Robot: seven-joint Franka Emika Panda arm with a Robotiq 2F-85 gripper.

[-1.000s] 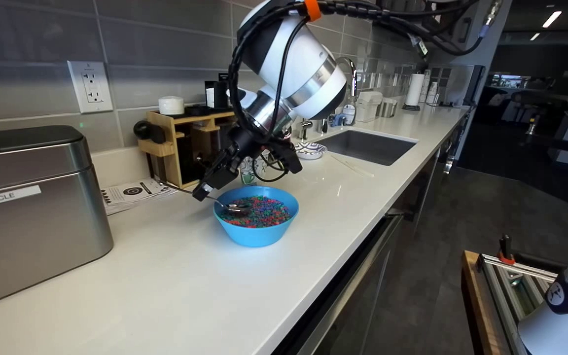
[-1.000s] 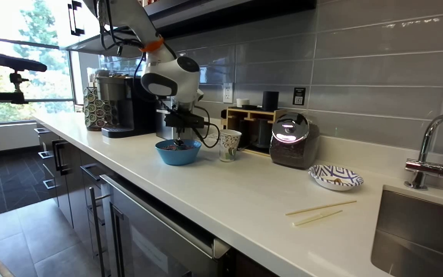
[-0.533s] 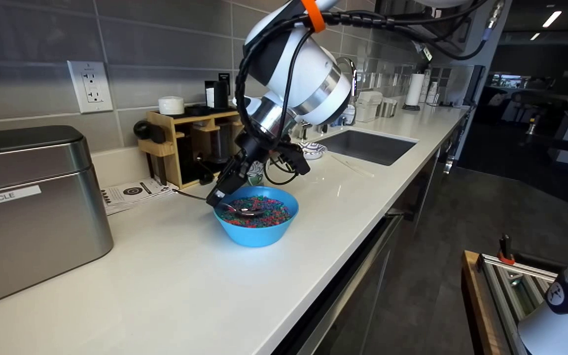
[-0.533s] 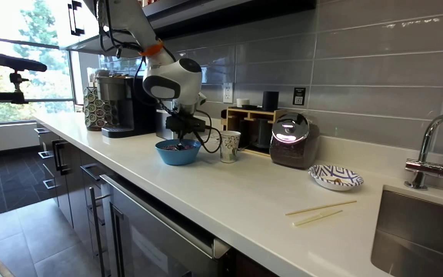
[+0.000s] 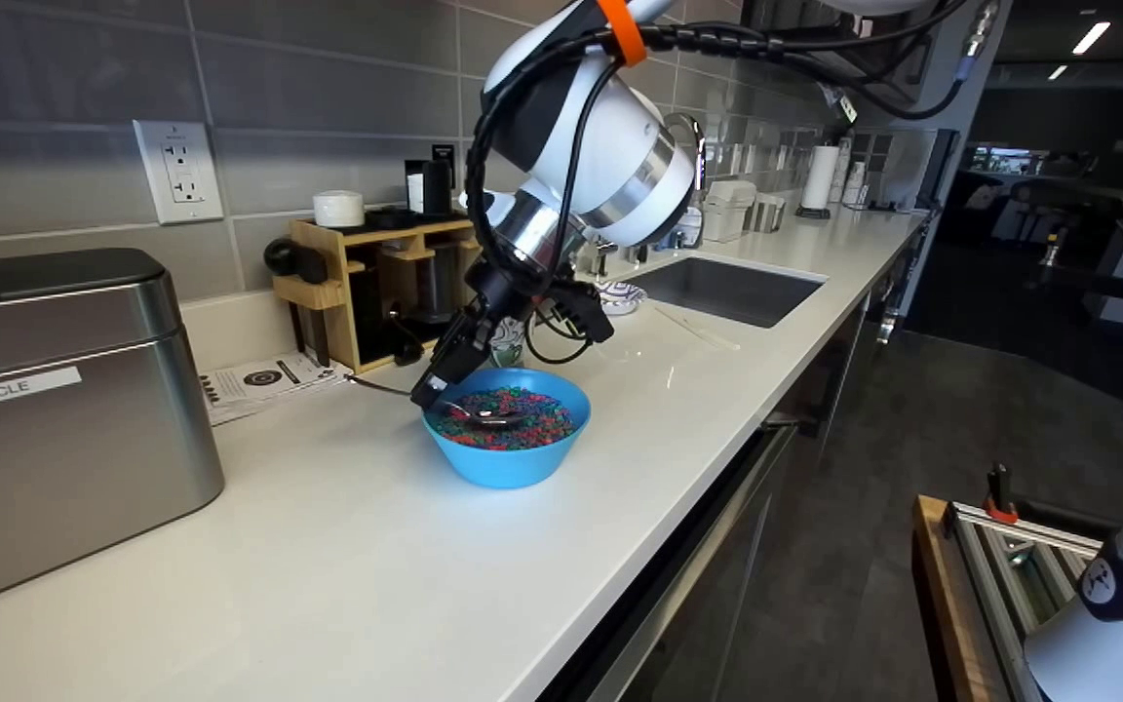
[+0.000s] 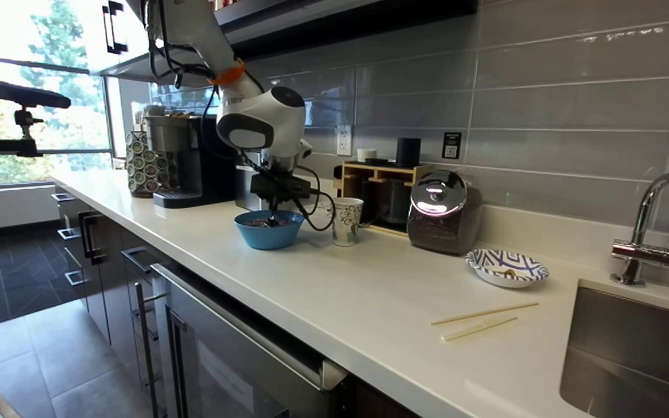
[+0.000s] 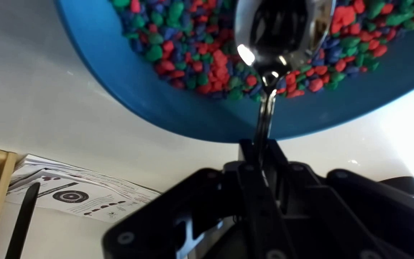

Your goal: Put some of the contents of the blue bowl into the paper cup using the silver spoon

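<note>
Wrist view: pinching silver spoon [image 7: 271, 70] by handle in closed gripper [image 7: 260, 145] at rim of blue bowl [image 7: 185, 115], head-first over contents [image 7: 196, 61], apparently for scooping. In an exterior view, showing paper cup [image 6: 349, 222] near bowl, probably for short transfer.

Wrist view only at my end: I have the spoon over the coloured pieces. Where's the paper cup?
Observer: In an exterior view the paper cup stands upright on the sink side of the blue bowl, apart from it.
Operator: Do I need extra lift for its rim?
Observer: Probably; its rim stands higher than the bowl's.
Operator: Anything that might snag on the way?
Observer: Possibly a black cable loop, hanging close by the cup in that view; whether it touches, I can't tell.
</note>
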